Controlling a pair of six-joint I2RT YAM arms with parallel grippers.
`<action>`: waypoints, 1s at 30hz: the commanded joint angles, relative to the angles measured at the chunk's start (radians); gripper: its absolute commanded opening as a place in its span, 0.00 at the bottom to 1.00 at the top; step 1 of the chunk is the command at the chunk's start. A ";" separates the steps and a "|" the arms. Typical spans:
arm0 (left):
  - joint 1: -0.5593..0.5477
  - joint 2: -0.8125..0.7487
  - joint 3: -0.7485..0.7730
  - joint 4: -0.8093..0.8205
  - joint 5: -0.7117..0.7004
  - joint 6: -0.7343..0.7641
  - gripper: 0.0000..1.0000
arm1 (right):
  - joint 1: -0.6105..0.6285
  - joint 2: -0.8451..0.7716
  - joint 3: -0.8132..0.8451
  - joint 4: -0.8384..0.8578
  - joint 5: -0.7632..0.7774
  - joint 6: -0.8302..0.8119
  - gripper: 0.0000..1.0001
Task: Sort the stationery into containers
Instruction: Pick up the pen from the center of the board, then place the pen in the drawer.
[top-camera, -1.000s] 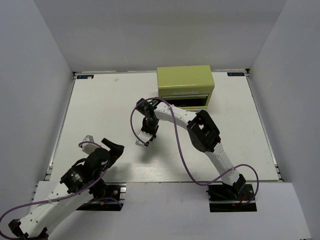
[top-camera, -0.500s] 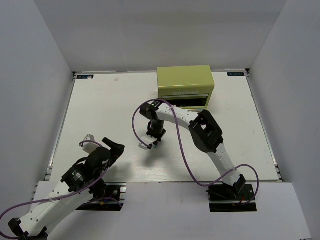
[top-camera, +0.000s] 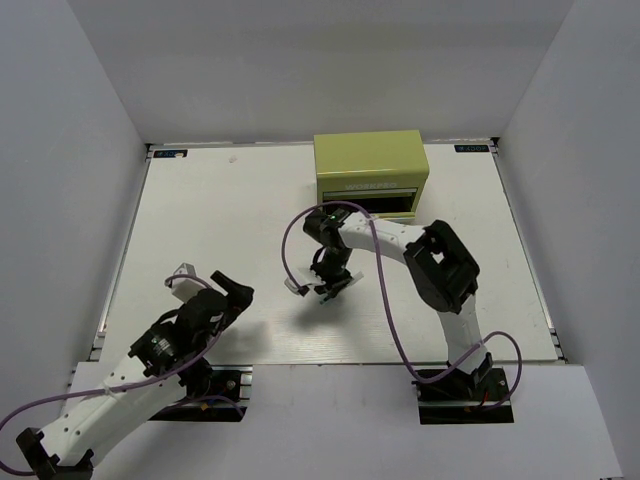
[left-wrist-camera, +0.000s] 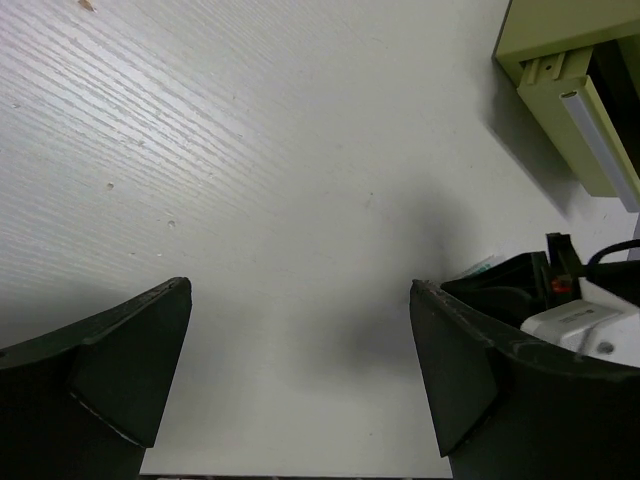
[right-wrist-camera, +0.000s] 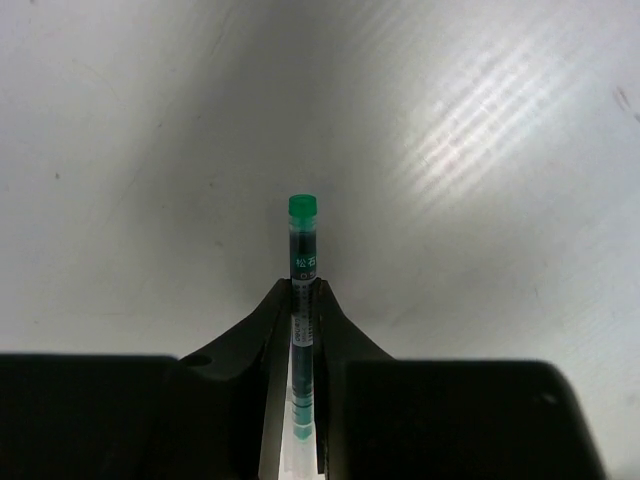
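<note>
Two arms work over a white table (top-camera: 200, 220) that fills the floor of a plain booth with pale grey, featureless walls on three sides. In the left wrist view the tabletop has a fine streaked grain with a few small specks. In the right wrist view it looks smoother, with a bright patch of glare.

The drawer chest (top-camera: 371, 172) stands at the far edge, right of centre. It is a boxy olive yellow-green block with flat faces and square corners, and a dark slot runs across its lower front. In the left wrist view its corner (left-wrist-camera: 560, 40) appears with a pale strip along a projecting ledge.

The right gripper (top-camera: 330, 283) hangs over the middle of the table, in front of the chest and apart from it. Its black fingers (right-wrist-camera: 275, 330) are pinched narrow on a slim stick (right-wrist-camera: 302, 240), which has a clear barrel, a printed label and a round green cap. The cap end juts past the fingertips toward the tabletop, but whether it touches cannot be told.

The left gripper (top-camera: 228, 295) sits near the front left, well apart from the chest. Its matte dark fingers (left-wrist-camera: 130, 370) are spread wide with only bare tabletop between them.

Both arms are white with black joints, and purple cables loop along them.
</note>
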 joint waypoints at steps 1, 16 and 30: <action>-0.003 0.023 0.032 0.056 0.013 0.035 1.00 | -0.019 -0.116 -0.036 0.119 -0.056 0.175 0.00; -0.003 0.076 0.061 0.102 0.032 0.106 1.00 | -0.130 -0.322 0.040 0.243 0.171 0.467 0.00; -0.003 0.089 0.061 0.148 0.059 0.115 1.00 | -0.308 -0.239 0.132 0.425 0.322 0.424 0.00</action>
